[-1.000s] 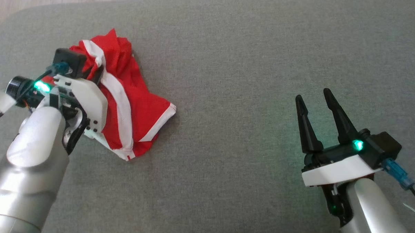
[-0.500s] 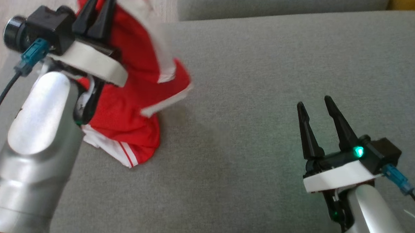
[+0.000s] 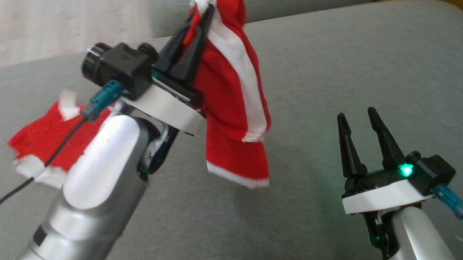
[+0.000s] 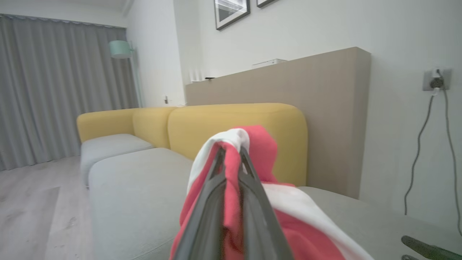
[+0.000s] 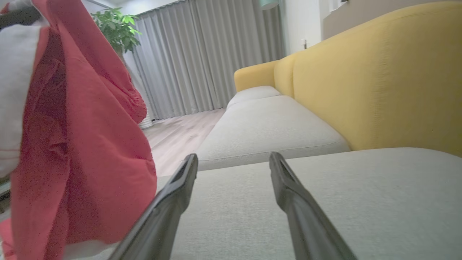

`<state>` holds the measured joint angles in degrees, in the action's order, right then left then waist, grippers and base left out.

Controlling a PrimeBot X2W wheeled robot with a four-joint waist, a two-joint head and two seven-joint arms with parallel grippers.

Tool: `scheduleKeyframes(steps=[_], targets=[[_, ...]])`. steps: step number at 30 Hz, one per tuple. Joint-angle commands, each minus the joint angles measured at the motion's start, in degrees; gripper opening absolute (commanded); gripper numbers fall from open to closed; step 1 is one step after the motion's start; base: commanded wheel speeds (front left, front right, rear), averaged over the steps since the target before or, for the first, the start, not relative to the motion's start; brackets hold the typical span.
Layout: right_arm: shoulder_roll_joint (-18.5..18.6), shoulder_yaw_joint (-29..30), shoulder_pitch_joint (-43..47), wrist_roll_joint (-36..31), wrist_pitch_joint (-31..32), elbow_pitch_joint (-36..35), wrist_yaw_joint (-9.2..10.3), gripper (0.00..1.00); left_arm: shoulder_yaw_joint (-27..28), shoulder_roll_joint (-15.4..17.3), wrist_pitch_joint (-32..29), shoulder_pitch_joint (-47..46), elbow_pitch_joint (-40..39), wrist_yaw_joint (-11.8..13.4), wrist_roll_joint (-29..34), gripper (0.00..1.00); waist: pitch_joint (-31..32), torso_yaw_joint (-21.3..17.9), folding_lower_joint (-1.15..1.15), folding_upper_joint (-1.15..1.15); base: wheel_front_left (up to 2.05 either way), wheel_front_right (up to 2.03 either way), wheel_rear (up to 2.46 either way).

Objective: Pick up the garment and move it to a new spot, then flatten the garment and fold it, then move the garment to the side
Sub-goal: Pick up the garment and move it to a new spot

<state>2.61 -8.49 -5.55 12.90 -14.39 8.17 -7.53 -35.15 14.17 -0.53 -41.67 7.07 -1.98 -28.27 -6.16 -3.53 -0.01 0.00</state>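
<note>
The garment (image 3: pixel 230 107) is red cloth with white bands. It hangs in the air above the grey cushion (image 3: pixel 329 72), pinched near its top by my left gripper (image 3: pixel 202 13), which is shut on it. Another red and white cloth lies behind my left forearm at the left (image 3: pixel 43 136). In the left wrist view the cloth (image 4: pixel 252 151) bulges over the closed left gripper (image 4: pixel 231 151). My right gripper (image 3: pixel 356 116) stands open low at the right, nothing between its fingers. From the right wrist, the garment (image 5: pixel 83 144) hangs to the left of the right gripper (image 5: pixel 232 160).
The wide grey seat cushion spreads under both arms. A yellow backrest (image 5: pixel 379 79) rises along the far edge, and a second grey seat (image 5: pixel 267 130) lies beyond. Wooden floor (image 4: pixel 32 209) lies off the cushion's left side. A potted plant (image 5: pixel 115 27) stands by the curtains.
My left gripper has lifted the garment off the cushion and carried it up and rightward. The head camera has tilted up. My right gripper has stayed open in place.
</note>
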Motion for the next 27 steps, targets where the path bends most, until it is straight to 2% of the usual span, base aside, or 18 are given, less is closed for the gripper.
scheduleKeyframes(steps=[1, 8, 9, 15, 16, 17, 22, 27], targets=[[0.3, -1.1, -1.8, 0.4, -0.6, -2.3, 0.04, 1.0, 1.8, 0.8, -0.5, -2.2, -2.3, 0.3, -0.1, 0.0, -0.7, -3.3, 0.01, 0.0, 0.0, 0.0, 0.0], [0.3, -1.9, -3.2, 2.3, -0.6, -4.0, 0.04, 1.0, -1.0, -1.2, -0.9, -2.3, -0.7, 0.0, 0.4, 0.0, -3.7, -11.6, 0.01, 0.0, 0.0, 0.0, 0.0], [0.3, -2.3, -3.6, 3.0, -0.6, -4.6, 0.04, 1.0, -1.6, -2.0, -0.7, -2.8, 0.5, -0.2, 0.5, 0.0, -4.7, -13.8, 0.01, 0.0, 0.0, 0.0, 0.0], [0.3, -3.4, -4.1, 4.6, -0.6, -5.7, 0.04, 1.0, -3.9, -5.0, 1.4, -5.1, 6.5, -1.2, 1.5, 0.0, -6.8, -18.3, 0.01, 0.0, 0.0, 0.0, 0.0], [0.3, -3.4, -4.1, 4.8, -0.6, -5.8, 0.04, 1.0, -4.1, -5.6, 2.2, -5.7, 7.5, -1.3, 1.8, 0.47, -6.9, -18.6, 0.01, 0.0, 0.0, 0.0, 0.0], [0.3, -3.3, -4.1, 4.9, -0.6, -5.8, 0.04, 1.0, -4.3, -6.2, 3.3, -6.3, 8.5, -1.3, 2.2, 1.0, -7.0, -18.7, 0.01, 0.0, 0.0, 0.0, 0.0], [0.3, -2.0, -4.1, 4.9, -0.6, -6.2, 0.04, 1.0, -4.0, -6.4, 7.8, -9.0, 14.3, -1.1, 4.0, 1.0, -7.3, -17.6, 0.01, 0.0, 0.0, 0.0, 0.0], [0.3, -0.1, -3.9, 3.8, -0.6, -6.3, 0.04, 1.0, -2.1, -3.7, 11.7, -8.7, 17.6, -0.5, 4.2, 1.0, -6.7, -13.5, 0.01, 0.0, 0.0, 0.0, 0.0]])
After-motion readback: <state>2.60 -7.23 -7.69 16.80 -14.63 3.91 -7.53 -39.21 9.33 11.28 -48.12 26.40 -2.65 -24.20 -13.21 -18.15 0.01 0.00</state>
